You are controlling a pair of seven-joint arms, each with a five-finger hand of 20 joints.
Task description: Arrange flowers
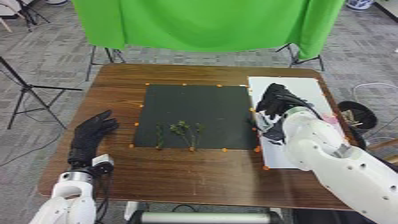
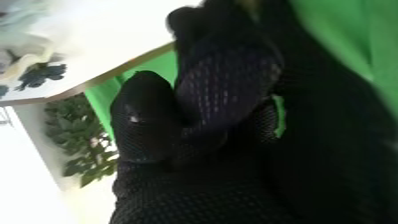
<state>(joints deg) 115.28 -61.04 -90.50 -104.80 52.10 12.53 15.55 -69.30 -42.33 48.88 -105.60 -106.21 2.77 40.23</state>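
Eyeing pale flowers [image 2: 40, 57], 3 o'clock.
Probably light, fragile petals; I want stems, gentle pinch. Right hand [image 1: 278, 101]: can't tell if gripping.

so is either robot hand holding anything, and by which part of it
The left robot hand holds nothing; whether the right robot hand holds anything can't be told.

Left arm [image 1: 64, 204]: white, smooth rounded shell
Left wrist [image 1: 77, 176]: grey metallic ring, with a small white block [image 1: 102, 159] beside it
Cable [image 1: 106, 191]: thin, black, along the left arm
Left hand [image 1: 90, 136]: black fabric glove
Right arm [image 1: 348, 174]: white, rounded segments, small dark round marks, a grey part near the forearm
Right hand [image 1: 279, 98]: black glove, fine mesh weave, rows of pale dots on one finger [image 2: 222, 87]
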